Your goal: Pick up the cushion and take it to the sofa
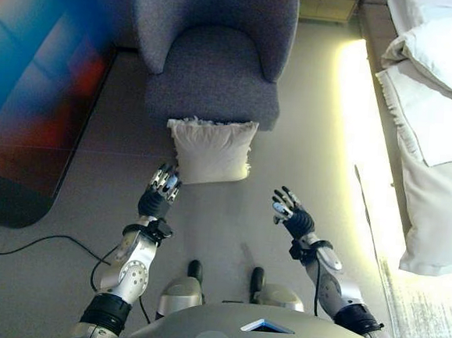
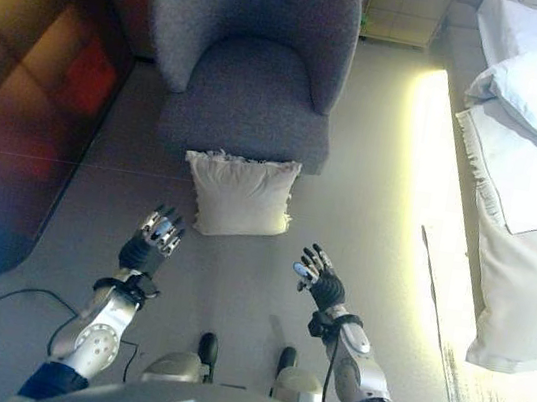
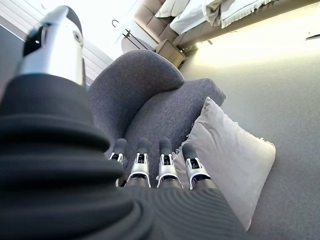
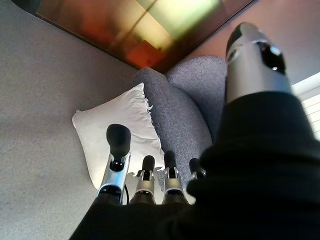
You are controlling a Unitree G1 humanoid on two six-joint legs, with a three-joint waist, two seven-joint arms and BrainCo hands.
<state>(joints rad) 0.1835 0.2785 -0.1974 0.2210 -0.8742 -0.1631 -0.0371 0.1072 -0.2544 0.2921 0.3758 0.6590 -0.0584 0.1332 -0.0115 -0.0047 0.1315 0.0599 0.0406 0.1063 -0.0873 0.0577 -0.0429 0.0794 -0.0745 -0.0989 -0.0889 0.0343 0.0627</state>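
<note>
The cushion (image 1: 210, 150), white with a frayed fringe along its upper edge, stands on the grey floor (image 1: 230, 216) propped against the front of the grey armchair (image 1: 215, 55), which serves here as the sofa. The left hand (image 1: 160, 189) hovers just off the cushion's lower corner on the robot's left, its fingers (image 3: 164, 167) straight and held side by side, holding nothing. The right hand (image 1: 291, 211) is further from the cushion, out past its other lower corner, fingers (image 4: 119, 150) likewise extended and relaxed, also empty. The main risk seems to be an uneven squeeze: since the left hand is nearer, it may touch first and push the soft cushion sideways along the chair front, or tip it flat onto the floor before the right hand arrives. The filling looks yielding, so open palms pressing at the corners alone could let it sag and slip out during the lift. Lifting too low could also catch the fringe or the cushion's top on the seat edge. The white bedding (image 1: 439, 100) lies well off to the armchair's right, out of the way.
</note>
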